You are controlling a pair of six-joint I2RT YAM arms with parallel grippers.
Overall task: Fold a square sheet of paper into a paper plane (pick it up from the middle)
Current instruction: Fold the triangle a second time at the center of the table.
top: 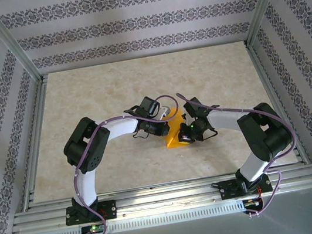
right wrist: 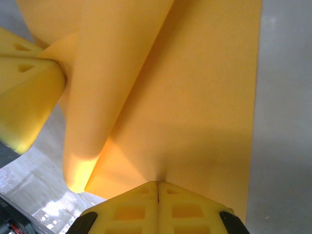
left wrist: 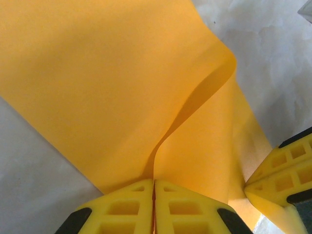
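Note:
The square sheet of paper [top: 175, 139] is bright orange and sits at the table's middle, between the two grippers. My left gripper [left wrist: 154, 183] is shut on one edge of it. From there the sheet [left wrist: 97, 83] rises in a curved fold. My right gripper [right wrist: 158, 184] is shut on the opposite side of the paper [right wrist: 195, 97], which rolls over into a loose curl at the left. Each wrist view shows the other gripper's yellow fingers close by: the right one's fingers [left wrist: 282, 180] and the left one's fingers [right wrist: 24, 92]. The paper is bent and curled, and no paper plane shape is in view.
The beige marbled table [top: 93, 97] lies inside an aluminium frame [top: 35, 142] with patterned walls around it. Both arms bend inward over the table's near half, their wrists almost touching.

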